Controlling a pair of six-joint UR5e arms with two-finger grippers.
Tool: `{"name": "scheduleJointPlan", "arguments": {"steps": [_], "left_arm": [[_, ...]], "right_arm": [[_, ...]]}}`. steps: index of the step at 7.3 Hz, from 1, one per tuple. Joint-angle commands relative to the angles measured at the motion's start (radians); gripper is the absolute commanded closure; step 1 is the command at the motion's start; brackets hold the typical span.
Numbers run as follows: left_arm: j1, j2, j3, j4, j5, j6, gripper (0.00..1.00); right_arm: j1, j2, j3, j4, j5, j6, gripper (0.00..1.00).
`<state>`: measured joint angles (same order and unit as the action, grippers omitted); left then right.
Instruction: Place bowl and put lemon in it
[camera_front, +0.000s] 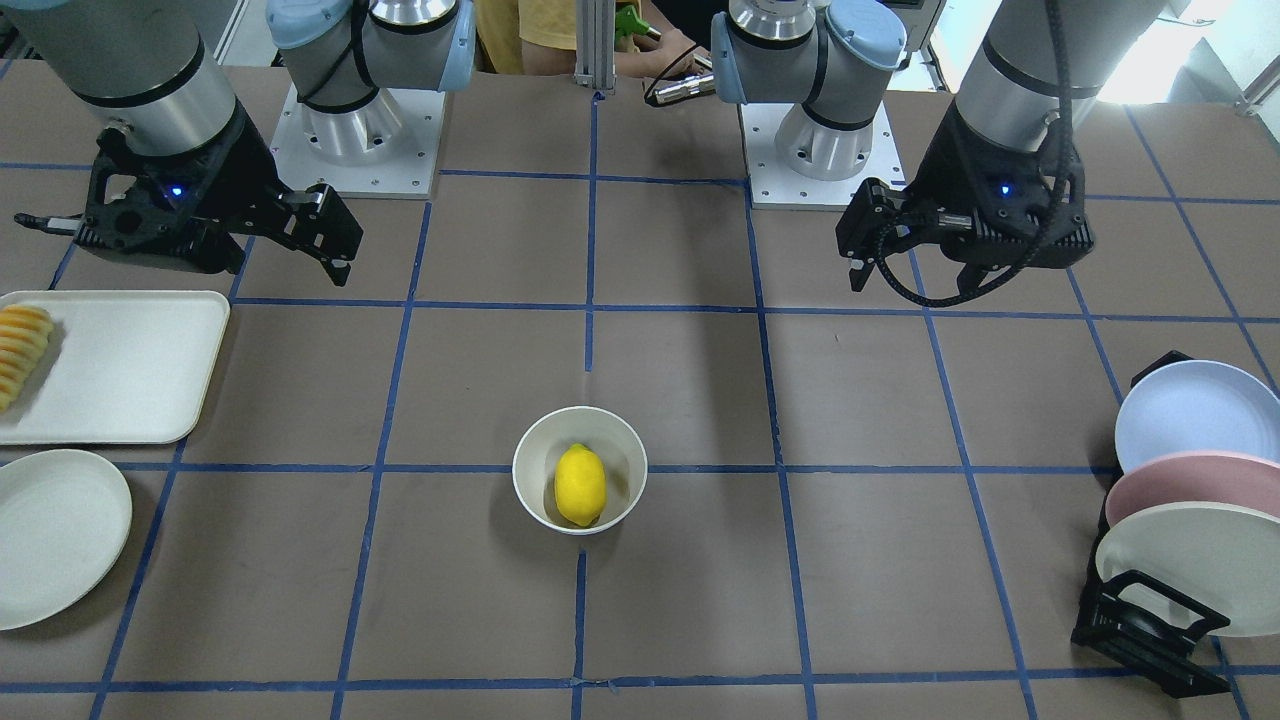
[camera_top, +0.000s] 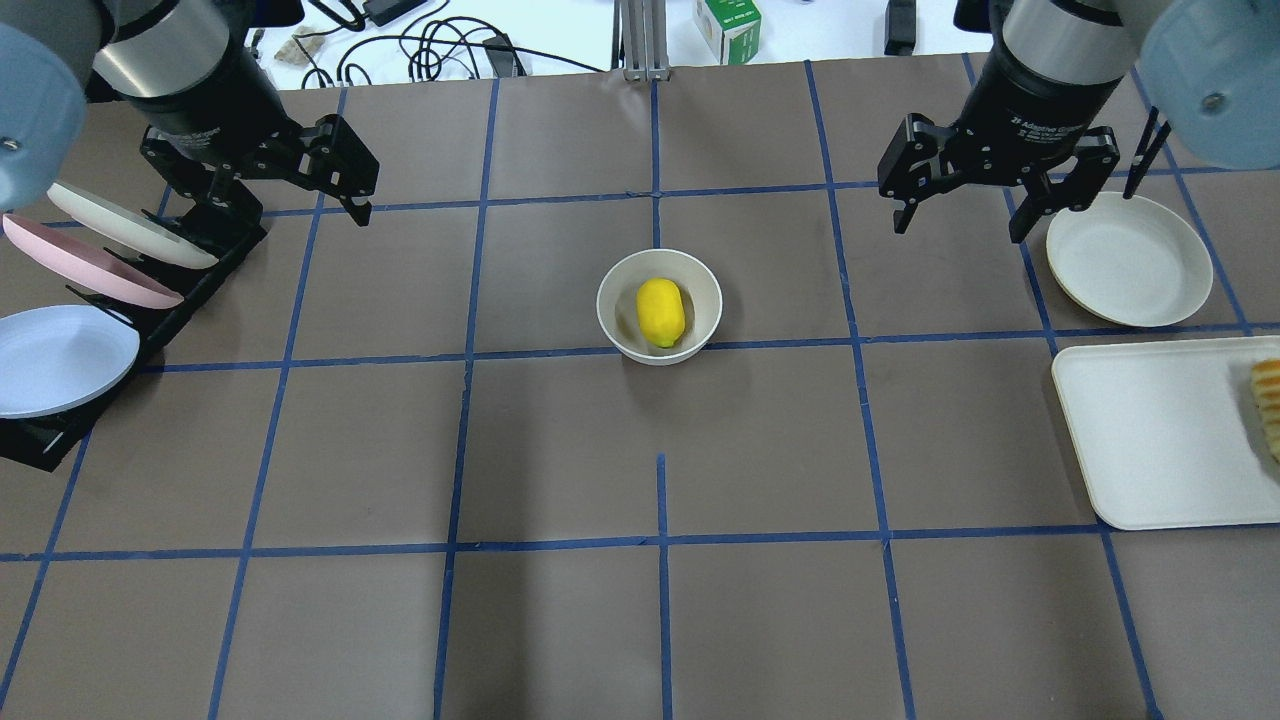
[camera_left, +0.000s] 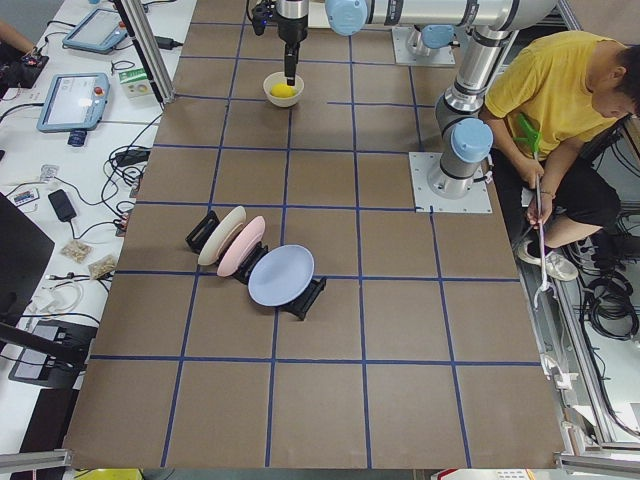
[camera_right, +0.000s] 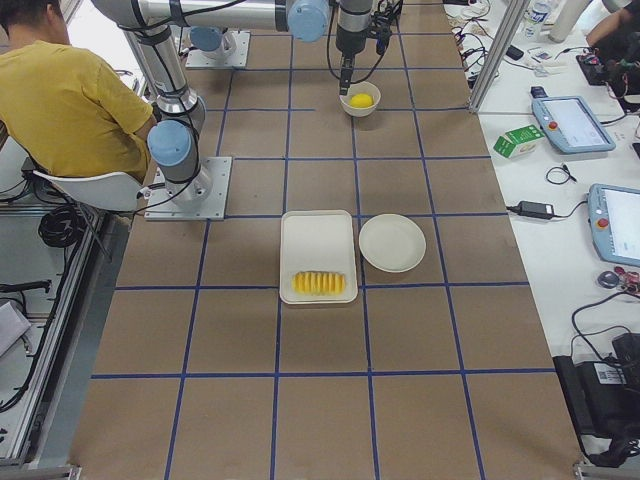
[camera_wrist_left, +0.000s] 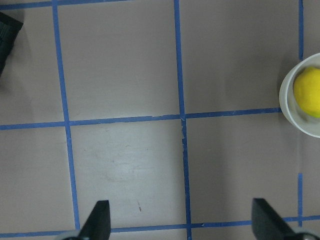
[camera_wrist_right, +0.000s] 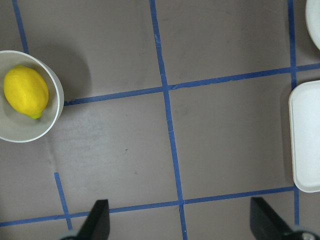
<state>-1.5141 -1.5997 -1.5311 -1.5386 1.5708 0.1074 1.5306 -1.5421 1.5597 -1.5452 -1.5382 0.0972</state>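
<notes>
Left gripper (camera_top: 282, 205) and right gripper (camera_top: 960, 228) both hang spread wide and empty, well apart from the deep off-white glossy bowl (camera_top: 622, 300) mid-table, with the bright yellow oval lemon (camera_top: 661, 312) lying inside. Looks done; only a low arm sweep could knock it.

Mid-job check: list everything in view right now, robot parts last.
bowl: 1, off-white, table centre, upright
lemon: 1, yellow, inside the bowl
flat plate: 1, off-white, robot's right side
tray: 1, off-white, beside the flat plate
sliced food: 1 row, yellow-orange, on the tray's outer end
rack: 1, black, robot's left side
racked plates: 3, blue plate, pink plate, cream plate
person: 1, yellow shirt, seated behind the robot
left gripper: 1, black, open, empty
right gripper: 1, black, open, empty
</notes>
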Motion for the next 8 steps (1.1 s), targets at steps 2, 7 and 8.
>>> {"name": "scheduleJointPlan", "arguments": {"steps": [2,7,8], "left_arm": [[-0.001,0.000,-0.001,0.000,0.002,0.000,0.00],[-0.001,0.006,-0.006,0.000,0.002,0.000,0.00],[-0.001,0.006,-0.006,0.000,0.000,0.000,0.00]], "right_arm": [[-0.003,-0.001,0.000,0.007,0.000,0.002,0.00],[-0.004,-0.003,0.005,0.017,0.000,-0.005,0.00],[-0.004,-0.003,0.003,0.017,0.000,-0.005,0.00]]}}
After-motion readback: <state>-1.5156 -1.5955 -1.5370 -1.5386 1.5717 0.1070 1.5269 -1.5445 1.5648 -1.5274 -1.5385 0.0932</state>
